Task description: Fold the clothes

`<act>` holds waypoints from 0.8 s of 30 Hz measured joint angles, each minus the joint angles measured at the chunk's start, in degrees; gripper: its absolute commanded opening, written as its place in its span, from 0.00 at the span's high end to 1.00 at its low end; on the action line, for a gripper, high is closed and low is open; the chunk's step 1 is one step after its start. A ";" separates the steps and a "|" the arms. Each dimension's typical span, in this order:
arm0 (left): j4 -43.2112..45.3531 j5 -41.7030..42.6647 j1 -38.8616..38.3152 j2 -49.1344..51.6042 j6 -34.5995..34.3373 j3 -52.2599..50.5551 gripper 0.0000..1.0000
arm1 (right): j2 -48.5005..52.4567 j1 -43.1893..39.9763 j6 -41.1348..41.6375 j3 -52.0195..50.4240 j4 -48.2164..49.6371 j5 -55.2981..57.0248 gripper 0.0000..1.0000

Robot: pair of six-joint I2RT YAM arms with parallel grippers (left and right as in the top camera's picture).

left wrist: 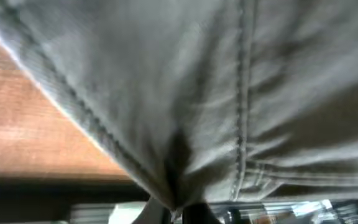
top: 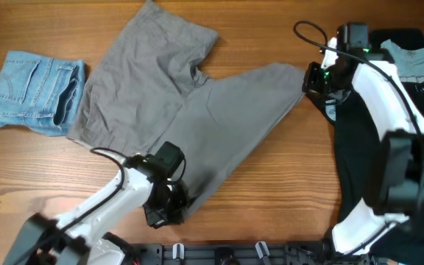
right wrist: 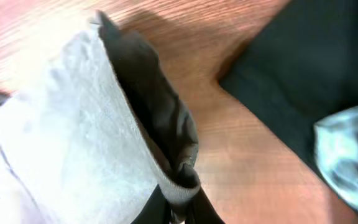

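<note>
The grey pants (top: pixel 175 103) lie spread across the middle of the wooden table, one leg toward the back, the other running right. My left gripper (top: pixel 169 208) is shut on the pants' near edge; the left wrist view shows grey cloth with seams (left wrist: pixel 229 93) pinched between the fingers (left wrist: pixel 178 214). My right gripper (top: pixel 309 79) is shut on the pants' right corner; the right wrist view shows a grey fold (right wrist: pixel 104 143) clamped in the fingers (right wrist: pixel 180 208).
Light-blue denim shorts (top: pixel 35 92) lie folded at the far left. A black garment (top: pixel 377 132) with a pale-blue shirt (top: pixel 418 62) on it lies at the right, beside my right arm; it also shows in the right wrist view (right wrist: pixel 309 68).
</note>
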 measured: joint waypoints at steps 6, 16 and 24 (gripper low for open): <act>-18.47 -0.15 -0.02 -18.75 1.75 17.62 0.96 | -18.60 -8.07 3.34 0.09 -1.14 1.64 0.96; -23.61 -10.88 -9.38 -26.64 -12.50 19.63 0.96 | -18.75 2.27 1.92 0.33 26.32 -12.52 0.96; -20.94 -33.48 -4.52 -23.50 -19.61 19.28 0.96 | -2.19 10.08 3.37 0.37 48.28 -10.75 0.96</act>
